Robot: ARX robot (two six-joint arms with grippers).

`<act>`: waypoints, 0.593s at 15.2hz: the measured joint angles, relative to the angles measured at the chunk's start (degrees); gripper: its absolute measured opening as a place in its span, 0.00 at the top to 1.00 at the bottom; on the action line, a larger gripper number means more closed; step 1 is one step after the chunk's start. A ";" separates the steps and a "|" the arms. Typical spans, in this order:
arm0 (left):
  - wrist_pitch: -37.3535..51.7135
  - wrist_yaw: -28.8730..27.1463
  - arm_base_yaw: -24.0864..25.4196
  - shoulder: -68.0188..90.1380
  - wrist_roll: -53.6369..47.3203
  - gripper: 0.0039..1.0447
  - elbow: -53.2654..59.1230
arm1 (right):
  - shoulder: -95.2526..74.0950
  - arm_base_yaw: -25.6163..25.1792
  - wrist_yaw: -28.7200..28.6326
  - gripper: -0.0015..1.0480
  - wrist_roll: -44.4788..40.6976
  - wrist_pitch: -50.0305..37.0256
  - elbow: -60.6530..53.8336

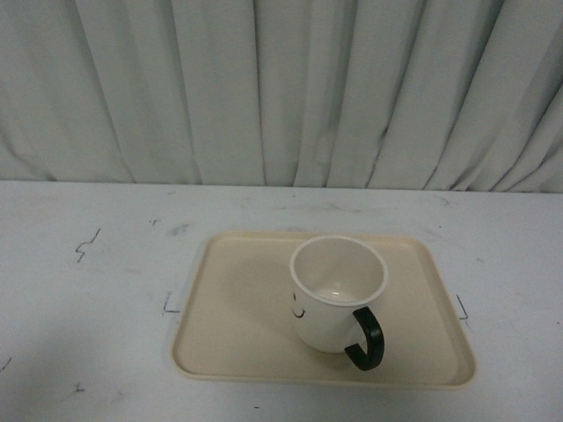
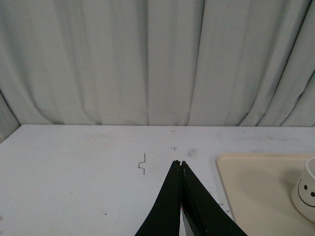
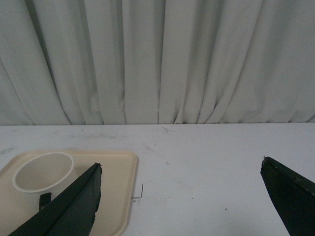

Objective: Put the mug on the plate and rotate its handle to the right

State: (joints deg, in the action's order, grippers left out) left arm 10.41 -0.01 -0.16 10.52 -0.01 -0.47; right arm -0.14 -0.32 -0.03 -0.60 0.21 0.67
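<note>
Mug (image 1: 324, 315) sits upright on the plate (image 1: 236, 318), right of its middle, handle (image 1: 368, 338) angled toward the plate's near-right corner. Left gripper (image 2: 179, 164) is pinched together, right gripper (image 3: 181, 162) spread wide beside the plate. I'd nudge the handle gently rightward so nothing tips.

mug (image 2: 307, 194) cut off by left wrist view edge, handle (image 3: 44, 199) mostly behind right end effector (image 3: 181, 163)
</note>
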 joint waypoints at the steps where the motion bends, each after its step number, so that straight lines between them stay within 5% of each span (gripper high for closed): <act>1: -0.39 0.02 0.00 -0.66 0.00 0.99 0.00 | 0.00 0.00 0.00 0.06 0.00 0.00 0.00; 3: -11.23 0.11 0.00 -8.66 0.00 0.99 -0.02 | 0.00 0.00 0.02 0.06 0.00 0.00 0.00; 5: -10.62 0.00 0.00 -10.21 0.02 0.99 0.00 | 0.00 0.00 0.00 0.06 0.00 -0.04 0.00; 8: -10.62 -0.02 0.00 -10.21 0.00 0.69 -0.02 | -0.63 -0.50 -1.81 0.06 -0.09 2.21 0.46; 9: -10.62 -0.17 0.00 -10.21 0.02 0.62 -0.02 | -4.98 -3.61 -9.92 0.06 -0.76 10.19 3.67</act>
State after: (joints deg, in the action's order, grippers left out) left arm -0.21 -0.19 -0.16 0.32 0.01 -0.49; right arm -5.13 -3.92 -9.96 -1.37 10.39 4.34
